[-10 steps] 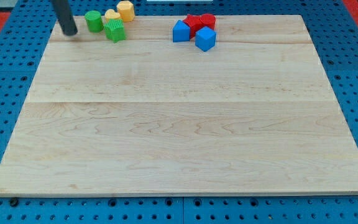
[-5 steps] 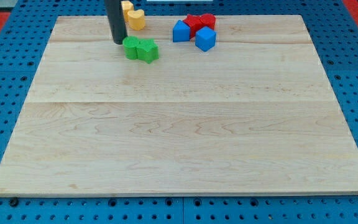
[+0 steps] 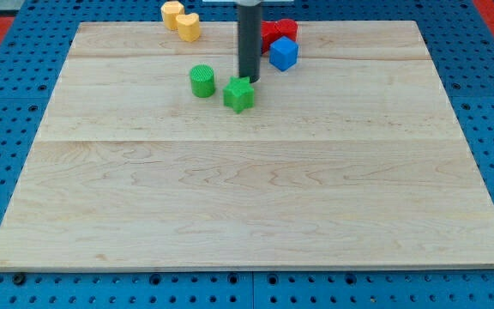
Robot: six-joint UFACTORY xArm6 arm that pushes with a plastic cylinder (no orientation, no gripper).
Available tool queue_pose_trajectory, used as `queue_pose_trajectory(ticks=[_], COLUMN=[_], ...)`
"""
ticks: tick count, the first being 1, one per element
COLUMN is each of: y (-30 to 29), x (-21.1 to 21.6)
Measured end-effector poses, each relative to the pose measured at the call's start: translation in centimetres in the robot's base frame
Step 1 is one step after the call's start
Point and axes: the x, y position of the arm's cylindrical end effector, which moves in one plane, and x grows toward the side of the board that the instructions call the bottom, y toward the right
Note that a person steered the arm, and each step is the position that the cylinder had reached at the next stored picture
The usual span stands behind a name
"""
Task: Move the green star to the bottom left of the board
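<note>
The green star (image 3: 239, 93) lies on the wooden board (image 3: 247, 197), in the upper middle. My tip (image 3: 248, 79) stands just above it in the view, touching or nearly touching its top right edge. A green cylinder (image 3: 201, 81) sits a short way to the star's left, apart from it. The rod rises from the tip to the view's top and hides part of the blocks behind it.
Two yellow blocks (image 3: 181, 20) sit together at the board's top edge, left of the rod. A blue cube (image 3: 283, 53) and red blocks (image 3: 279, 33) cluster at the top, right of the rod.
My tip has moved right and slightly down along the top of the board. The two green blocks were pushed right and down; the star has separated from the cylinder.
</note>
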Motion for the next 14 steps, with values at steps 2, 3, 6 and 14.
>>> queue_pose_trajectory(ticks=[2,3,6,14], y=[-4.9,-0.5,8.4,-16.2], x=[4.9,2.9,0.2,14.1])
